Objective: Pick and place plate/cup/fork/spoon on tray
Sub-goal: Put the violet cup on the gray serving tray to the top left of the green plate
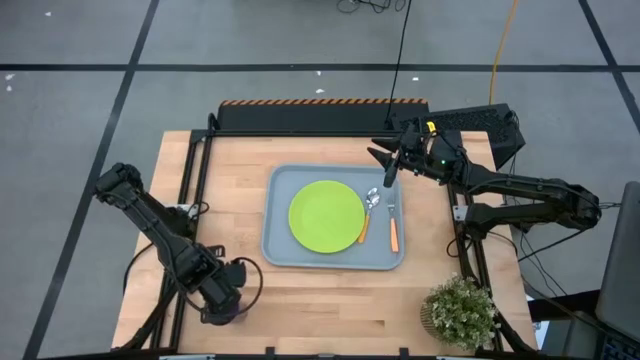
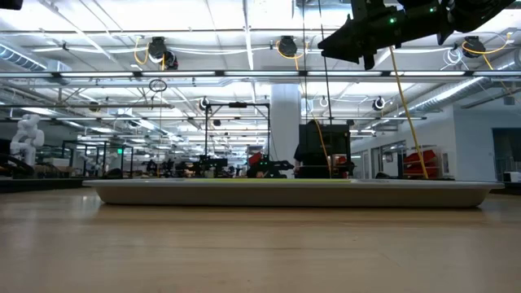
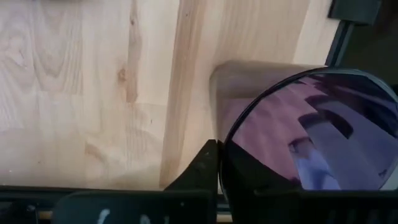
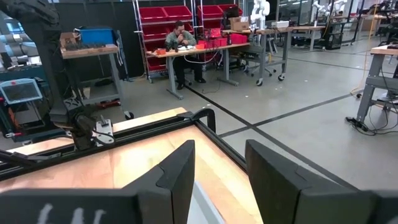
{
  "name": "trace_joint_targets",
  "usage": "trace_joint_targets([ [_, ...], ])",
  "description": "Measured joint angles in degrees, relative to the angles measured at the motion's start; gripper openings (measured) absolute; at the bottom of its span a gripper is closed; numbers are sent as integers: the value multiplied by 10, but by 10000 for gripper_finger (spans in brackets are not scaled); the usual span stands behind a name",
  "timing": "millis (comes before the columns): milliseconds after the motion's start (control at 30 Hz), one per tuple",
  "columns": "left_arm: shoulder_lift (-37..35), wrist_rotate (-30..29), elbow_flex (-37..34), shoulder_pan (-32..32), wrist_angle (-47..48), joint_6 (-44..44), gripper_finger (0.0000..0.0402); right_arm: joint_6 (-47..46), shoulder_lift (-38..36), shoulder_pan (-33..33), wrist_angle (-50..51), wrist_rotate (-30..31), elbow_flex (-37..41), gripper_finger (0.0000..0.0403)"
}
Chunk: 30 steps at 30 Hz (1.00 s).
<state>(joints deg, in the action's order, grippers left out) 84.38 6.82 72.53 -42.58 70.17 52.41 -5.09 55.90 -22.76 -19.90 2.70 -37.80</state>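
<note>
The dark purple cup (image 3: 311, 137) fills the right part of the left wrist view, seen from above on the wooden table near its front left corner. My left gripper (image 1: 222, 298) points down over it and hides it in the high view. The grey-blue tray (image 1: 280, 250) lies mid-table. It holds the lime-green plate (image 1: 326, 216), with the spoon (image 1: 368, 212) and the fork (image 1: 392, 225) beside it, to the right. My right gripper (image 1: 385, 160) hovers level and open above the tray's far right corner, touching nothing. My left gripper (image 3: 221, 168) is shut on the cup's wall at the rim (image 3: 225, 146). One finger (image 3: 200, 169) is outside the wall. The other shows as a dark shape inside the cup. The fingers come from above, pointing down. The cup is upright, mouth up; whether it is off the table I cannot tell.
A potted plant (image 1: 460, 310) stands at the table's near right corner. Black frame rails (image 1: 195, 170) run along the table's left and far edges. Bare wood lies between the cup and the tray. A person (image 4: 180, 34) sits at a desk far behind.
</note>
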Motion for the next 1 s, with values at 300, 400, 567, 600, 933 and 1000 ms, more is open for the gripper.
trace_joint_targets([
  [300, -9, 5, 5, 56, 44, -58, 8, 10, 0, 0, -13, 0, 0, 134],
  [400, -13, -13, 30, 95, 97, -88, 7, 14, 0, 0, -13, 0, 0, 134],
  [567, -28, -60, 79, 173, 168, -145, 7, 17, 0, 0, -24, 1, 0, 134],
  [600, -29, -74, 89, 193, 186, -150, 7, 17, 0, 0, -26, 1, 0, 134],
  [933, -39, -162, 100, 431, 197, -220, 7, 17, 0, 0, -32, 2, 0, 134],
  [1000, -40, -165, 101, 474, 191, -250, 7, 17, 0, 0, -33, 2, 0, 134],
])
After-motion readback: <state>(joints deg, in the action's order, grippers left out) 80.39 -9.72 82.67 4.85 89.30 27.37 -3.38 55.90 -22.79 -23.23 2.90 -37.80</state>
